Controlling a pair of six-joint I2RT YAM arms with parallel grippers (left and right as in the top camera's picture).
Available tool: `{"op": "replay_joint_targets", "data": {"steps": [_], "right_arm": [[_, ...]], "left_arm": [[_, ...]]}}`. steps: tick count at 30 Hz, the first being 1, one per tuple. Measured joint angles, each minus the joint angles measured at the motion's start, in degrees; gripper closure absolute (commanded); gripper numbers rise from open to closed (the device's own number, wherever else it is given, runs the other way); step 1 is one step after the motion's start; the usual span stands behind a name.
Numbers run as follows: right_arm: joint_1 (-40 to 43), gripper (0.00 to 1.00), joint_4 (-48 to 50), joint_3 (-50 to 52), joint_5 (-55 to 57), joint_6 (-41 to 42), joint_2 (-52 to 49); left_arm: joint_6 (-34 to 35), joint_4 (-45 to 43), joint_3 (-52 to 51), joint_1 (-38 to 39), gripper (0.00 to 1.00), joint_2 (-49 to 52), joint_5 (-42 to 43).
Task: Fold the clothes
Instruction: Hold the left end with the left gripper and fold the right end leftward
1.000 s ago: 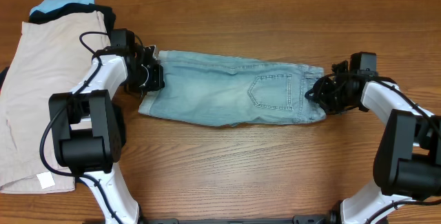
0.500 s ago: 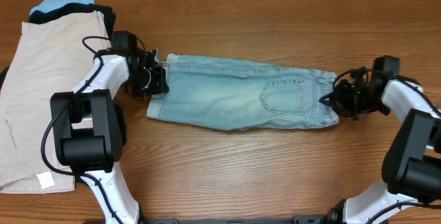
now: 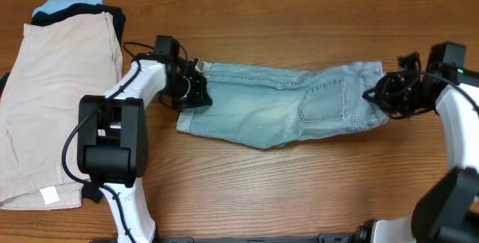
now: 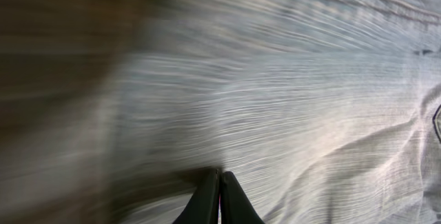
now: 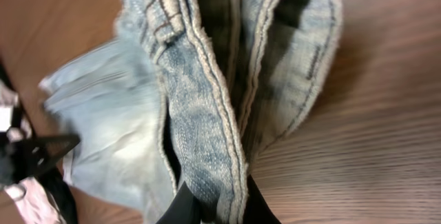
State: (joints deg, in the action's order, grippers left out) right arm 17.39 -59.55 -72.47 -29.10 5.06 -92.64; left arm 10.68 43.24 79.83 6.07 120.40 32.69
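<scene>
The light blue denim shorts lie folded lengthwise across the middle of the wooden table, back pocket up, stretched between both arms. The left gripper is pressed together on the leg-hem end — the right gripper pinches the bunched waistband. The beige shorts lie well apart, at the table's left side.

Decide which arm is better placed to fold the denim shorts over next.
Probably right. The right gripper is shut on the waistband end of the denim shorts, away from other clothing; the left gripper, also shut on them, sits nearer the beige shorts.
</scene>
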Motion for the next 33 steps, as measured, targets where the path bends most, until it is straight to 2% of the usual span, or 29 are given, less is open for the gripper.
{"op": "replay_joint_targets", "data": {"steps": [7, 17, 21, 25, 33], "right_arm": [[-14.4, 0.96, 4.3, -0.8, 1.0, 2.8, 6.4], [-38.6, 0.96, 20.7, -0.8, 12.1, 19.2, 6.3], [-45.9, 0.96, 26.6, -0.8, 16.7, 24.0, 6.2], [-48.5, 0.96, 26.5, -0.9, 18.8, 26.3, 6.2], [-42.0, 0.96, 11.4, -7.0, 20.4, 24.7, 6.2]], "left_arm": [[1.2, -0.4, 0.0, 1.0, 0.96, 0.1, 0.4], [1.2, -0.4, 0.0, 1.0, 0.96, 0.1, 0.5], [1.2, -0.4, 0.0, 1.0, 0.96, 0.1, 0.5], [1.2, -0.1, 0.0, 1.0, 0.96, 0.1, 0.2], [-0.9, 9.6, 2.3, -1.6, 0.96, 0.3, -2.4]]}}
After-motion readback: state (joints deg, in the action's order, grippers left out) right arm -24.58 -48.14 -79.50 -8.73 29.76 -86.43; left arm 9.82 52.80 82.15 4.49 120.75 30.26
